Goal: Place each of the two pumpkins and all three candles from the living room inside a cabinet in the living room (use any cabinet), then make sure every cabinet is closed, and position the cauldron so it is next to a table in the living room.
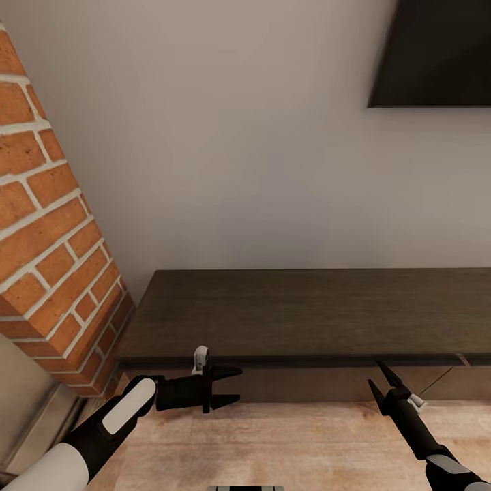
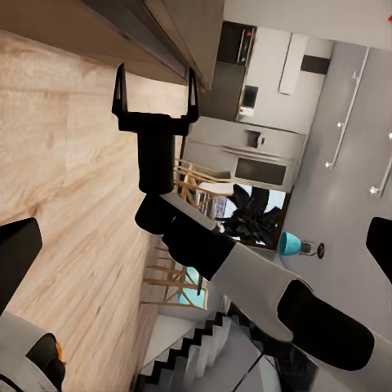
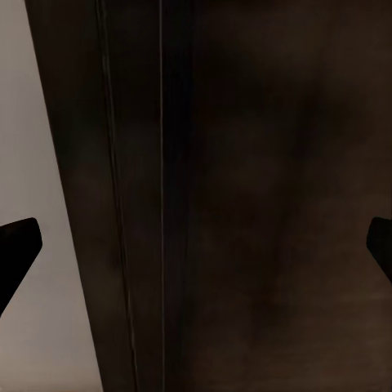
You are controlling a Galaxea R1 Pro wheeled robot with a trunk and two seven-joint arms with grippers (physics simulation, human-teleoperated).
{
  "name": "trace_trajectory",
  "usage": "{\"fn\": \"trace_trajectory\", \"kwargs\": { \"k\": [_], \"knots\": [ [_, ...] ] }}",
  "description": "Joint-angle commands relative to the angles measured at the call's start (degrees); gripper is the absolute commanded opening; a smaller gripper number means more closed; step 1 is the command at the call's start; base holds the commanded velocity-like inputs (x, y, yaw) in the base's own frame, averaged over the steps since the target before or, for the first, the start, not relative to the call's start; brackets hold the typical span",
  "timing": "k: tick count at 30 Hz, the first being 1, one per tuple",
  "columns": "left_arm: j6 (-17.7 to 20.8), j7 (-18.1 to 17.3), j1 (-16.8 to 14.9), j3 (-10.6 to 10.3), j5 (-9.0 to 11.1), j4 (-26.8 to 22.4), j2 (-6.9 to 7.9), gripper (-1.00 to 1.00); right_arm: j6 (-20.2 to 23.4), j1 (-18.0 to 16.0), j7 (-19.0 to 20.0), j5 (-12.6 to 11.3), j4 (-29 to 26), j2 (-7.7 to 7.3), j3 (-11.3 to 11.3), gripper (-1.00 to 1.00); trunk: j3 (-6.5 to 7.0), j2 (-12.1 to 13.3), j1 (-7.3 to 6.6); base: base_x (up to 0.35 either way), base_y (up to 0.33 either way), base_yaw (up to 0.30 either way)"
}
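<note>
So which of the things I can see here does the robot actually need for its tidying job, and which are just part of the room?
Part of the job:
cabinet, drawers shut
left gripper, open, empty
right gripper, open, empty

Just the room:
brick column
black screen on the wall
wooden floor

Home living room: wall television point(image 1: 436, 51), brick chimney point(image 1: 48, 225), cabinet point(image 1: 300, 314)

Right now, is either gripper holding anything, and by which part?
Nothing is held: the left gripper and the right gripper are both open and empty, in front of the cabinet.
</note>
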Motion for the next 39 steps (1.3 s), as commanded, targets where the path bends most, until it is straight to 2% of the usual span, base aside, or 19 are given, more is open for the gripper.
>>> {"fn": "trace_trajectory", "kwargs": {
  "k": [1,39],
  "knots": [
    [0.03,-0.33,-0.06,-0.17,-0.03,0.03,0.03,1.0,0.62,-0.02,0.13,-0.61,-0.02,-0.02,0.4,1.0,-0.05,-0.02,-0.01,0.002,0.001,0.0],
    [0.03,-0.32,-0.06,-0.17,-0.06,0.03,0.01,1.0,0.74,-0.02,0.04,-0.52,-0.04,-0.02,0.5,1.0,-0.05,-0.02,-0.01,0.014,0.012,0.0]
  ]
}}
